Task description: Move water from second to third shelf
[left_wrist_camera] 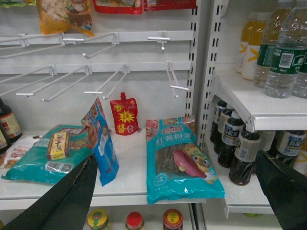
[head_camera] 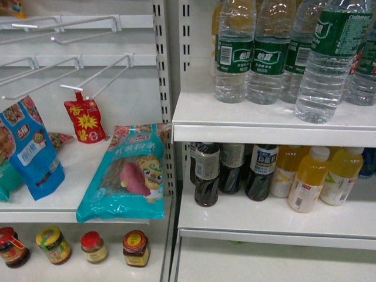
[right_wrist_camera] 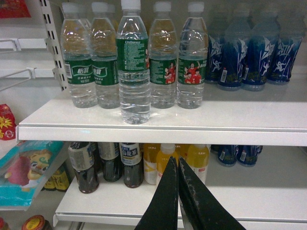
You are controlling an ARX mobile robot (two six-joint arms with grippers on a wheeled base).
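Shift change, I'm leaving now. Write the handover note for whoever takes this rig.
Left gripper: open, holds nothing, facing the snack shelf.
Right gripper: shut, holds nothing, level with the drinks shelf below.
Water bottle: stands at the front of the upper shelf, ahead of the other green-labelled bottles.
Done: nothing visible; no bottle grasped.
Left: grasp the front bottle and set it on the target shelf.
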